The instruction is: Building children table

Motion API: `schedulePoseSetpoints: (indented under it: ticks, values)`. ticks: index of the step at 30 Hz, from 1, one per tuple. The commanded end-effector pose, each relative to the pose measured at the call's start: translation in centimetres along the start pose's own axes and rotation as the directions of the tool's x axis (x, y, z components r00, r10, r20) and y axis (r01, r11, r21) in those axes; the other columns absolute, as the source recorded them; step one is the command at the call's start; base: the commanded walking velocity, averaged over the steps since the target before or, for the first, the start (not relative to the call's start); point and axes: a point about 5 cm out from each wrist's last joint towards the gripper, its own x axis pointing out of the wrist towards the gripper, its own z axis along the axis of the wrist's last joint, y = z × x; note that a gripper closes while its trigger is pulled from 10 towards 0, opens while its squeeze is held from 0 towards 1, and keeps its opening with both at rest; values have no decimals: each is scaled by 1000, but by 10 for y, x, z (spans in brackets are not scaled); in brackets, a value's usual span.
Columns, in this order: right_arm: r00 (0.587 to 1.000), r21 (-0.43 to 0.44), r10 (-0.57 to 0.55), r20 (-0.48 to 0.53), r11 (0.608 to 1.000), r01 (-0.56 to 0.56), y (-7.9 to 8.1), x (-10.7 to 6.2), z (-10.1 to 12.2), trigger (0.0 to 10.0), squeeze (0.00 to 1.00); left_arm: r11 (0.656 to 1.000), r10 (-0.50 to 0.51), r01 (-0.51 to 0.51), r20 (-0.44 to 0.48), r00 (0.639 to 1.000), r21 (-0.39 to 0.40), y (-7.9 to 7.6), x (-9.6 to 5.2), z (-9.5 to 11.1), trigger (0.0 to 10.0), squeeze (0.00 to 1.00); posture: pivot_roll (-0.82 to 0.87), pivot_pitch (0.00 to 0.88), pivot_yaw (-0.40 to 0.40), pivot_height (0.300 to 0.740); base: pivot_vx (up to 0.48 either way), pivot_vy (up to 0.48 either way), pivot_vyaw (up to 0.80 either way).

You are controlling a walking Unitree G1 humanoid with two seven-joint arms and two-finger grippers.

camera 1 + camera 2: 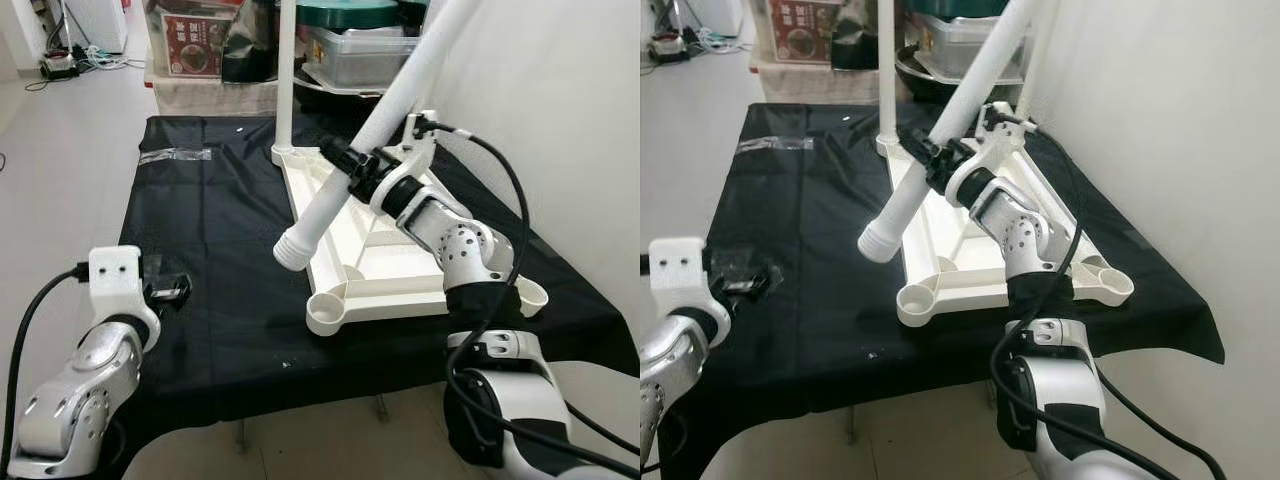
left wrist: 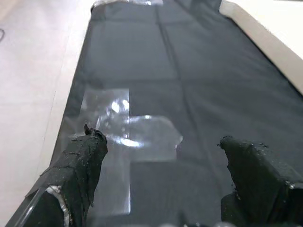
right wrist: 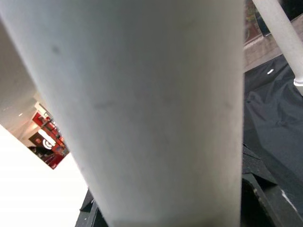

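A white children's tabletop (image 1: 390,262) lies upside down on the black-draped table (image 1: 210,240). One white leg (image 1: 284,80) stands upright in its far left corner socket. My right gripper (image 1: 352,172) is shut on a second white table leg (image 1: 385,105), held tilted above the tabletop with its ribbed lower end (image 1: 291,250) hanging near the front left socket (image 1: 325,312). This leg (image 3: 156,109) looms close in the right wrist view. My left gripper (image 2: 163,165) is open low over the black cloth near the table's left edge, nothing between its fingers (image 2: 80,163).
Clear tape patches (image 2: 123,127) lie on the cloth (image 1: 175,155). Storage boxes (image 1: 360,45) and a red-labelled box (image 1: 192,45) stand behind the table. A white wall (image 1: 560,110) runs along the right. Cables (image 1: 70,65) lie on the floor at the far left.
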Motion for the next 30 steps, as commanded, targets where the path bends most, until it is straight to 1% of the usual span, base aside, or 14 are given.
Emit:
schedulePoseSetpoints:
  ticks: [1, 8, 15, 16, 17, 18, 19, 20, 21, 22, 23, 24, 27, 30]
  values:
    - [999, 10, 0, 39, 1000, 0, 1, 2, 7, 0, 0, 1000, 20, -20, -12, 1000, 18, 6, -2, -2, 10000, 0, 100, 0, -92, 740, 0, 0, 0]
    - [999, 23, 1, 34, 1000, -1, 2, 1, 2, 0, 0, 999, -26, 26, 17, 1000, 41, -4, 0, 1, 10000, 0, 97, 0, -93, 740, 0, 0, 0]
    - [972, 25, 225, 66, 974, -227, 22, -4, 1, 0, 0, 980, -194, 197, 90, 977, -25, -19, -7, 10, 10000, 0, 97, 0, -93, 740, 0, 0, 0]
    - [934, -6, 356, 33, 934, -356, 34, -8, -1, 0, 0, 945, -316, 323, 133, 939, -38, -29, -16, 13, 10000, 0, 103, 0, -96, 740, 0, 0, 0]
    - [934, -6, 356, 33, 934, -356, 34, -8, -1, 0, 0, 945, -316, 323, 133, 939, -38, -29, -16, 13, 10000, 0, 103, 0, -96, 740, 0, 0, 0]
    - [824, -47, 564, -51, 823, -566, 56, -17, -6, 0, 0, 828, -557, 561, 157, 816, 23, -51, -35, 16, 10000, 0, 102, 0, -102, 740, 0, 0, 0]
    - [824, -47, 564, -51, 823, -566, 56, -17, -6, 0, 0, 828, -557, 561, 157, 816, 23, -51, -35, 16, 10000, 0, 102, 0, -102, 740, 0, 0, 0]
    - [801, -64, 593, -80, 799, -598, 60, -16, -8, 0, 0, 771, -637, 632, 137, 759, 78, -58, -43, 15, 10000, 0, 102, 0, -102, 740, 0, 0, 0]
    - [801, -64, 593, -80, 799, -598, 60, -16, -8, 0, 0, 771, -637, 632, 137, 759, 78, -58, -43, 15, 10000, 0, 102, 0, -102, 740, 0, 0, 0]
    - [796, -74, 598, -95, 793, -605, 62, -14, -9, 0, 0, 727, -686, 677, 112, 719, 114, -63, -48, 14, 10000, 0, 103, 0, -105, 740, 0, 0, 0]
    - [796, -74, 598, -95, 793, -605, 62, -14, -9, 0, 0, 727, -686, 677, 112, 719, 114, -63, -48, 14, 10000, 0, 103, 0, -105, 740, 0, 0, 0]
    - [799, -88, 591, -111, 795, -600, 62, -11, -12, 0, 0, 690, -722, 708, 83, 687, 151, -65, -51, 13, 10000, 0, 105, 0, -106, 740, 0, 0, 0]
    - [799, -88, 591, -111, 795, -600, 62, -11, -12, 0, 0, 690, -722, 708, 83, 687, 151, -65, -51, 13, 10000, 0, 105, 0, -106, 740, 0, 0, 0]
    - [792, -107, 595, -138, 786, -609, 66, -5, -16, 0, 0, 648, -751, 726, 31, 660, 228, -64, -49, 14, 10000, 0, 111, 0, -108, 740, 0, 0, 0]
